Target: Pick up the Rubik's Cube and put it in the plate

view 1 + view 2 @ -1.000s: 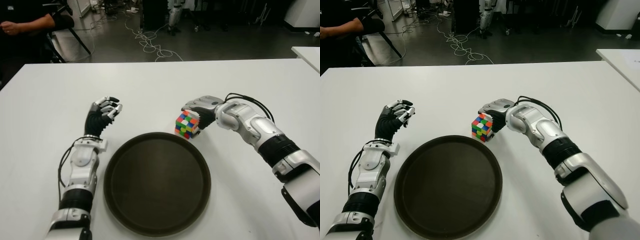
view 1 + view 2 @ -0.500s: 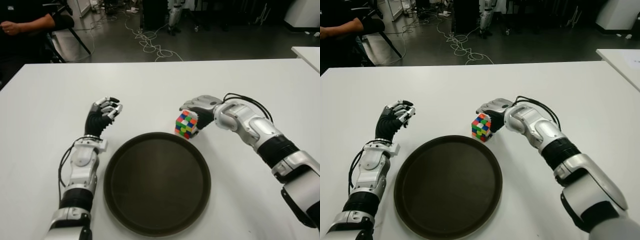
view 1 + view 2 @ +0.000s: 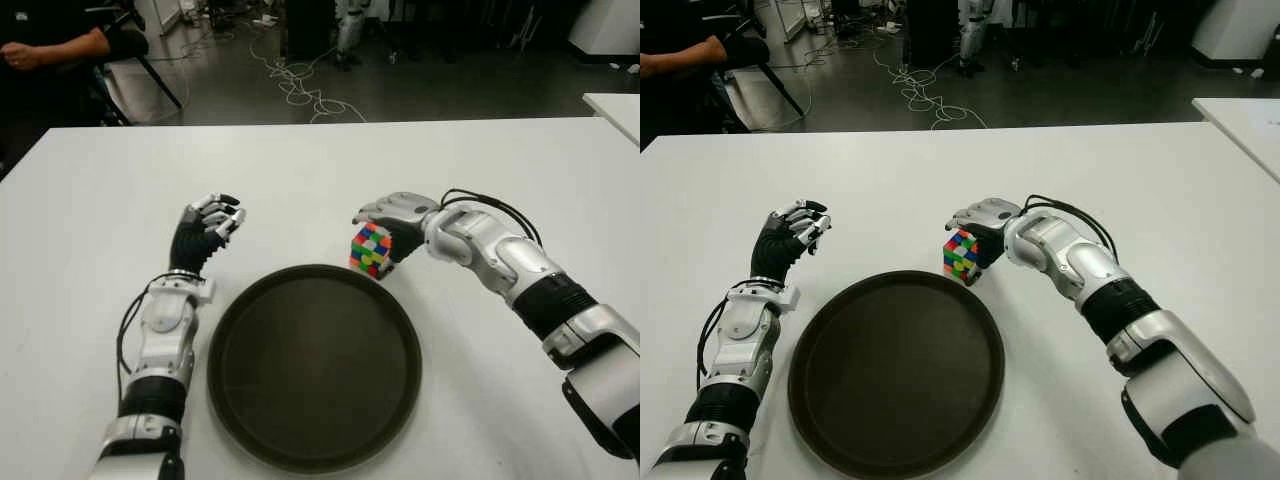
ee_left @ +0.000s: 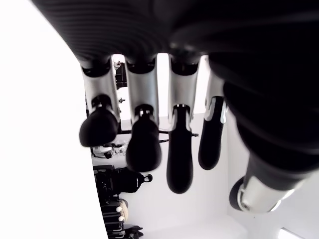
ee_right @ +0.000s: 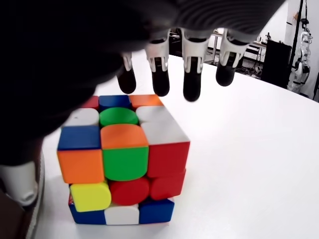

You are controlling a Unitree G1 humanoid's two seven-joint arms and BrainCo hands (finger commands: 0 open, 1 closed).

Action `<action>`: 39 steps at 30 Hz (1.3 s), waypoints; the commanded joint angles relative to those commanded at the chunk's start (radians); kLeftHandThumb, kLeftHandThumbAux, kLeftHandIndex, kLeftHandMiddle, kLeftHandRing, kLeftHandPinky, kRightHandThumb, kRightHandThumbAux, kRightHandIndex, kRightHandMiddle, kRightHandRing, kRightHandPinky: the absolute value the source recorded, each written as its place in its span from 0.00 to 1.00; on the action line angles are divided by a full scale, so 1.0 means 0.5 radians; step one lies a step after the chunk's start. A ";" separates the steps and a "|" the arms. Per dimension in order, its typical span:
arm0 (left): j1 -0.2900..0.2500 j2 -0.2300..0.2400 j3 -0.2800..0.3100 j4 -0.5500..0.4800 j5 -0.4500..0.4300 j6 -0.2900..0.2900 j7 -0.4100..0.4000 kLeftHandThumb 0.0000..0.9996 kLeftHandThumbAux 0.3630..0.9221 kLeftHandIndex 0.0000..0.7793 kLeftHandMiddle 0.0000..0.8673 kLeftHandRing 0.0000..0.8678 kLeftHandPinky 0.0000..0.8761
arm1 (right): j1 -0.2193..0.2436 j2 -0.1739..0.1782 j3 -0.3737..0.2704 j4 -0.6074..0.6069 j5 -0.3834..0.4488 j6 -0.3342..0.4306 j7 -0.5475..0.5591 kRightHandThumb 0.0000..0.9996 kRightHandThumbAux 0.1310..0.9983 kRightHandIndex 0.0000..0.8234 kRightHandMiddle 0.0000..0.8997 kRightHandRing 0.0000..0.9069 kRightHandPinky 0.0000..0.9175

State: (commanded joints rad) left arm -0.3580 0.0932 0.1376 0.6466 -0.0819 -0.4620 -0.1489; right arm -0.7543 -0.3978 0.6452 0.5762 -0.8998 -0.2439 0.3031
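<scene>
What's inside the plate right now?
Nothing shows in the plate. The cube sits on the table beside its far rim, under the right hand.

Rubik's Cube (image 3: 371,249) at plate's (image 3: 240,400) far rim, right hand (image 3: 392,216) arched over it, fingers not closed. Plate interior bare, open from above. Left hand (image 3: 205,228) left of plate, well apart. Desk (image 3: 330,165) beyond cube bare.

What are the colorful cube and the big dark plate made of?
The Rubik's Cube looks like glossy plastic: its rounded colored tiles shine. The plate seems matte dark-brown plastic, with a dull, even surface, though metal or wood can't be ruled out.
</scene>
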 joint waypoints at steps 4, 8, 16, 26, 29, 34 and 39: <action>0.002 -0.002 0.000 -0.007 0.003 0.009 0.008 0.84 0.53 0.53 0.66 0.85 0.88 | 0.009 0.000 -0.002 -0.012 -0.003 0.004 -0.004 0.00 0.49 0.03 0.15 0.14 0.04; 0.004 -0.002 -0.002 -0.011 0.010 0.010 0.015 0.84 0.53 0.53 0.66 0.85 0.88 | 0.016 -0.002 -0.006 -0.025 -0.002 0.008 -0.003 0.00 0.50 0.03 0.15 0.14 0.04; -0.002 0.003 -0.004 0.002 0.014 0.007 0.017 0.84 0.53 0.54 0.66 0.85 0.88 | 0.020 0.002 -0.006 -0.033 -0.009 0.021 -0.008 0.00 0.50 0.05 0.17 0.15 0.05; 0.002 0.010 -0.009 -0.002 0.009 0.000 -0.009 0.84 0.53 0.53 0.66 0.85 0.88 | 0.018 0.006 -0.004 -0.023 -0.011 0.022 -0.020 0.00 0.50 0.04 0.16 0.14 0.04; 0.000 0.011 -0.010 -0.001 0.014 -0.003 -0.008 0.84 0.53 0.53 0.66 0.85 0.88 | 0.015 0.013 -0.008 -0.004 -0.008 0.037 -0.023 0.00 0.49 0.04 0.17 0.15 0.05; -0.002 0.008 -0.009 0.002 0.011 -0.007 -0.010 0.84 0.53 0.53 0.66 0.85 0.88 | -0.010 0.029 -0.015 0.070 -0.001 0.056 -0.043 0.00 0.50 0.05 0.19 0.18 0.07; -0.003 0.004 -0.005 0.007 0.008 -0.018 -0.007 0.84 0.53 0.53 0.66 0.85 0.88 | -0.035 0.044 -0.014 0.147 0.004 0.051 -0.070 0.00 0.52 0.06 0.20 0.19 0.11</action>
State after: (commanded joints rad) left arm -0.3593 0.0951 0.1352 0.6499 -0.0778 -0.4711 -0.1524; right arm -0.7716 -0.3758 0.6383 0.6499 -0.8976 -0.2182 0.2679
